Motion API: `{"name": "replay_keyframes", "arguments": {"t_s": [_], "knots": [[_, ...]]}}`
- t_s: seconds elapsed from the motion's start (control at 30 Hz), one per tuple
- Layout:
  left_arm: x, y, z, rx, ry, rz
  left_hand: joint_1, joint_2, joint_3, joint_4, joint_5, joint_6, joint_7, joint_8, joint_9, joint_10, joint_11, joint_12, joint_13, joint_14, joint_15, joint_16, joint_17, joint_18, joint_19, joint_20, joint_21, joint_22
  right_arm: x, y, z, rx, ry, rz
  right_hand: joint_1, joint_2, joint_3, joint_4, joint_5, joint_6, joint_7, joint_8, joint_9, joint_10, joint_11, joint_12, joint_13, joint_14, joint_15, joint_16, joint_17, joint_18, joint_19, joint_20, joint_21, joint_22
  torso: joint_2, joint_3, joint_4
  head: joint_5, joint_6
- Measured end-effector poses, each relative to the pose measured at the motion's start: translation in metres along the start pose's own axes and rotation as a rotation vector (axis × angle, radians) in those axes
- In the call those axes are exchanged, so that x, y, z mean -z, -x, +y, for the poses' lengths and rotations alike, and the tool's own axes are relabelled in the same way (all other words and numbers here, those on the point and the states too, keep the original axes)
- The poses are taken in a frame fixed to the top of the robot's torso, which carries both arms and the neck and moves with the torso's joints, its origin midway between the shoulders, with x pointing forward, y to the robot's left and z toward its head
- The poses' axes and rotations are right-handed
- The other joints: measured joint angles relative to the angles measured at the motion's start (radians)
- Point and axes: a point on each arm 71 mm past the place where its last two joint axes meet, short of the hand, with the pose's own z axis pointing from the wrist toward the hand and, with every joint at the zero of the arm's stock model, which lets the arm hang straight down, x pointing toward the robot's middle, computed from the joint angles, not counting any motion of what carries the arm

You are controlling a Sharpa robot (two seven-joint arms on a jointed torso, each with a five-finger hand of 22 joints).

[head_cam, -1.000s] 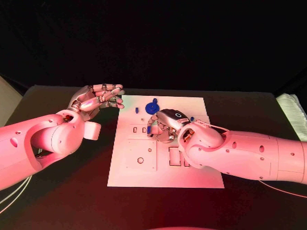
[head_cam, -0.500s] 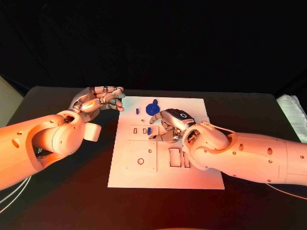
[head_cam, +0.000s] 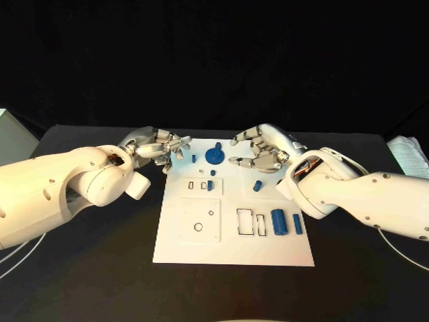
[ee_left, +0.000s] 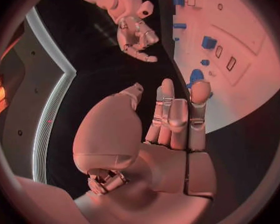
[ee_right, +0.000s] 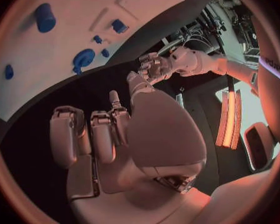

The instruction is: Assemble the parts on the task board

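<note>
A white task board (head_cam: 232,248) lies in the middle of a black counter (head_cam: 89,268), seen from above. Small blue parts rest on it: a round disc-shaped part (head_cam: 214,156) near the board's 12 o'clock edge, a small peg (head_cam: 194,157) just to its 9 o'clock side, a short piece (head_cam: 210,185) standing in a slot left of centre, a small piece (head_cam: 257,186) right of centre, and two cylinders, a thicker one (head_cam: 278,221) and a thinner one (head_cam: 297,223), lying side by side toward 4 o'clock. Several rectangular recesses and a round hole on the board look unfilled, so the assembly seems only partly done, with most pieces yet to be seated. The left hand (head_cam: 159,147) hovers at the board's 10 o'clock corner, fingers loosely curled and apart, holding nothing. The right hand (head_cam: 261,149) hovers at about 1 o'clock, above the far edge, fingers bent but spread, also empty. Compared with a second ago, the right hand has lifted away from the board's centre, where it was pressed down near the slots, and drawn back toward the far edge; the cylinders and the small piece right of centre, then covered by the arm, are now uncovered. The left hand has shifted slightly closer to the board.
</note>
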Motion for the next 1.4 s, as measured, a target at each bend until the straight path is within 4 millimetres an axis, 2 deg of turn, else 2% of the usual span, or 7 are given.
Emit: {"name": "replay_keyframes", "arguments": {"t_s": [0.17, 0.2, 0.43, 0.53, 0.9, 1.07, 1.4], "knots": [[-0.014, -0.008, -0.012, -0.153, 0.094, 0.055, -0.038, 0.001, -0.004, 0.004, 0.000, -0.013, 0.000, 0.023, 0.032, -0.012, 0.001, 0.036, 0.025, 0.021, 0.002, 0.027, 0.045, 0.000, -0.004, 0.003, 0.026, 0.029, -0.001, 0.025, -0.014, -0.078, -0.046, -0.066, 0.003, -0.003, 0.000, 0.000, 0.000, 0.000, 0.000, 0.000, 0.000, 0.000, 0.000, 0.000, 0.000, 0.000, 0.000, 0.000, 0.000, 0.000, 0.000, 0.000, 0.000, 0.000, -0.010, 0.0031, -0.0006, 0.004, -0.005], [-0.017, -0.010, -0.014, -0.184, 0.113, 0.064, -0.039, 0.000, -0.005, 0.004, 0.000, -0.016, -0.003, 0.030, 0.039, -0.014, -0.001, 0.044, 0.030, 0.028, 0.002, 0.035, 0.057, -0.009, -0.004, 0.003, 0.033, 0.037, -0.002, 0.029, -0.017, -0.090, -0.056, -0.079, 0.003, -0.003, 0.000, 0.000, 0.000, 0.000, 0.000, 0.000, 0.000, 0.000, 0.000, 0.000, 0.000, 0.000, 0.000, 0.000, 0.000, 0.000, 0.000, 0.000, 0.000, 0.000, -0.012, 0.0036, -0.0009, 0.005, -0.008], [-0.037, -0.028, -0.023, -0.417, 0.243, 0.138, -0.047, 0.003, -0.007, 0.001, 0.000, -0.025, -0.012, 0.098, 0.109, -0.027, -0.013, 0.117, 0.068, 0.074, -0.005, 0.097, 0.165, -0.016, 0.029, 0.000, 0.101, 0.127, -0.004, 0.050, -0.036, -0.154, -0.126, -0.145, 0.003, -0.003, 0.000, 0.000, 0.000, 0.000, 0.000, 0.000, 0.000, 0.000, 0.000, -0.003, 0.000, 0.000, 0.000, -0.004, 0.000, 0.000, 0.000, 0.000, -0.009, 0.000, -0.021, 0.0079, -0.0030, 0.009, -0.017], [-0.044, -0.034, -0.025, -0.497, 0.278, 0.165, -0.059, 0.005, -0.007, 0.001, 0.000, -0.030, -0.017, 0.118, 0.132, -0.030, -0.013, 0.134, 0.077, 0.083, -0.007, 0.107, 0.183, -0.031, 0.034, -0.006, 0.113, 0.144, -0.005, 0.053, -0.041, -0.167, -0.145, -0.157, 0.003, -0.003, 0.000, 0.000, 0.000, 0.000, 0.000, 0.000, 0.000, 0.000, 0.000, -0.008, 0.000, 0.000, 0.000, -0.004, 0.000, 0.015, 0.000, 0.000, -0.013, 0.000, -0.023, 0.0092, -0.0035, 0.009, -0.021], [-0.064, -0.053, -0.026, -0.734, 0.381, 0.262, -0.118, 0.014, -0.026, 0.007, 0.000, -0.069, -0.006, 0.137, 0.177, -0.073, -0.002, 0.155, 0.087, 0.075, 0.000, 0.107, 0.169, -0.031, 0.019, 0.009, 0.112, 0.131, -0.007, 0.057, -0.049, -0.184, -0.180, -0.168, 0.009, -0.009, 0.008, -0.003, 0.005, 0.000, 0.000, 0.004, 0.001, -0.007, 0.000, -0.012, 0.000, 0.003, -0.003, -0.008, 0.000, 0.015, 0.000, 0.000, -0.023, 0.000, -0.023, 0.0091, -0.0025, 0.012, -0.023], [-0.070, -0.059, -0.027, -0.777, 0.401, 0.286, -0.120, 0.016, -0.026, 0.007, 0.000, -0.069, -0.006, 0.138, 0.180, -0.073, -0.002, 0.158, 0.088, 0.075, 0.000, 0.107, 0.173, -0.031, 0.019, 0.009, 0.112, 0.135, -0.009, 0.056, -0.049, -0.184, -0.186, -0.163, 0.012, -0.012, 0.008, -0.003, 0.005, 0.000, 0.000, 0.004, 0.001, -0.007, 0.000, -0.012, 0.000, 0.002, -0.003, -0.008, 0.000, 0.015, 0.000, 0.000, -0.023, 0.000, -0.022, 0.0075, -0.0040, 0.011, -0.025], [-0.077, -0.067, -0.025, -0.821, 0.433, 0.319, -0.127, 0.023, -0.029, 0.004, 0.000, -0.076, -0.006, 0.143, 0.185, -0.073, -0.002, 0.162, 0.089, 0.075, 0.001, 0.107, 0.179, -0.031, 0.019, 0.009, 0.112, 0.139, -0.010, 0.054, -0.049, -0.183, -0.194, -0.152, 0.013, -0.013, 0.008, -0.003, 0.005, 0.000, 0.000, 0.004, 0.001, -0.007, 0.000, -0.012, 0.000, 0.002, -0.002, -0.008, 0.000, 0.015, 0.000, 0.000, -0.029, -0.001, -0.020, 0.0079, -0.0046, 0.006, -0.028]]}}
